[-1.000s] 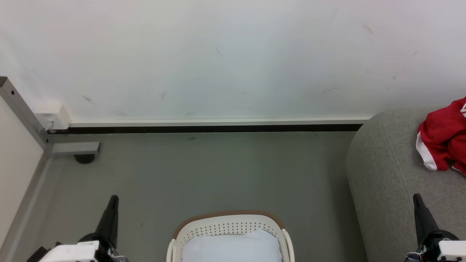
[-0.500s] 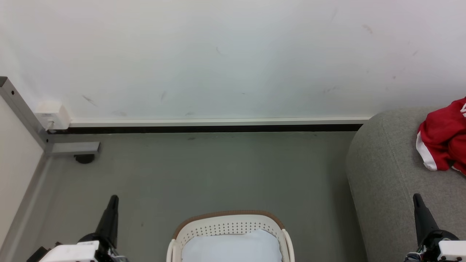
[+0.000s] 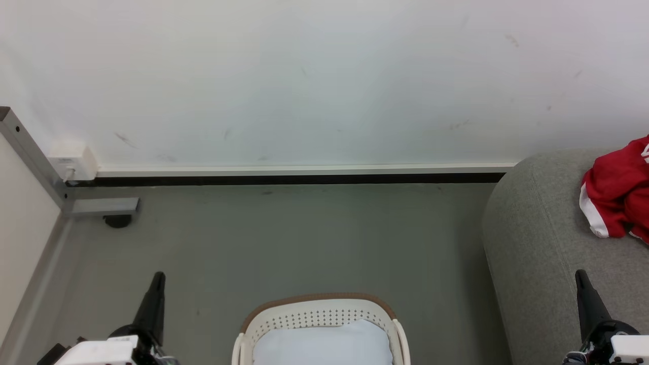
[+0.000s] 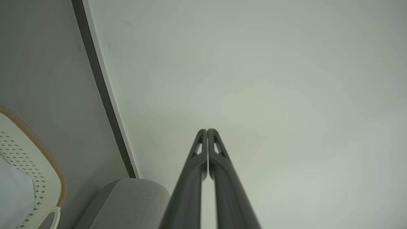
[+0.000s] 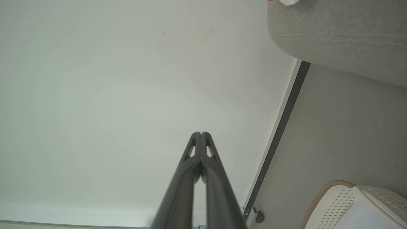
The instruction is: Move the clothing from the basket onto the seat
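A red garment with white trim (image 3: pixel 617 190) lies crumpled on the grey sofa (image 3: pixel 537 238) at the right. The cream basket (image 3: pixel 318 314) with its brown rim stands on the floor at the bottom centre; inside it I see a pale blue-white liner (image 3: pixel 324 344) and no red fabric. My left gripper (image 3: pixel 158 278) points up at the lower left, shut and empty, well left of the basket. My right gripper (image 3: pixel 580 276) is shut and empty over the sofa's front. In the wrist views the left gripper (image 4: pixel 206 130) and right gripper (image 5: pixel 201 133) have their tips together, facing the wall.
A white wall (image 3: pixel 324 76) with a dark baseboard (image 3: pixel 299 178) runs across the back. A grey metal frame leg with a caster (image 3: pixel 104 208) stands at the far left beside a pale panel. Bare grey floor (image 3: pixel 304 238) lies between basket and wall.
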### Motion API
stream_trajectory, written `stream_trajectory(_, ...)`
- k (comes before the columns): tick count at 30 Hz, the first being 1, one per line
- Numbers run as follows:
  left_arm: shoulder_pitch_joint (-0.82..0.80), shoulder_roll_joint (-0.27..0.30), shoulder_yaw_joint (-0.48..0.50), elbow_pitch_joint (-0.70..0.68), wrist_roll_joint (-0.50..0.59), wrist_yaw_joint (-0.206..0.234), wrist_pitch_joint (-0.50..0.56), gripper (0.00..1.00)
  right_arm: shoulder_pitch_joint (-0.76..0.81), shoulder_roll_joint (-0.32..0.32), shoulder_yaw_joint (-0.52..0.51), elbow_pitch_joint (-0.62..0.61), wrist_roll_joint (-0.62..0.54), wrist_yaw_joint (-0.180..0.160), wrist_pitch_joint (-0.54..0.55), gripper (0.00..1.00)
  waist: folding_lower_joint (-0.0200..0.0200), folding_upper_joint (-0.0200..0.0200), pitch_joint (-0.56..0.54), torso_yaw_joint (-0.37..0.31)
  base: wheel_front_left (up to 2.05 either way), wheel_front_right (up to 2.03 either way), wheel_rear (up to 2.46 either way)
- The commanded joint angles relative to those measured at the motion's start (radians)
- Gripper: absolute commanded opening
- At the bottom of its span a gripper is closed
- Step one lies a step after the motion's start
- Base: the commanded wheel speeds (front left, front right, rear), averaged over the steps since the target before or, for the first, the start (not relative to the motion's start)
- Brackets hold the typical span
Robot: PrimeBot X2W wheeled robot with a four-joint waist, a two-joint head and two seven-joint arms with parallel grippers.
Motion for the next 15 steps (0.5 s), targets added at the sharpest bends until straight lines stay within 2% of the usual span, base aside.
stream_trajectory(1,-0.01,0.002,0.002,0.0,-0.013,-0.006,0.004,0.0,-0.012,-0.006,-0.004,-0.005,0.002,-0.002,0.004,0.0,0.0,0.0,0.0,0.0,0.0,0.0,0.0)
stream_trajectory(15,-0.01,0.002,0.002,0.0,-0.013,-0.006,0.004,0.0,-0.012,-0.006,-0.004,-0.005,0.002,-0.002,0.004,0.0,0.0,0.0,0.0,0.0,0.0,0.0,0.0)
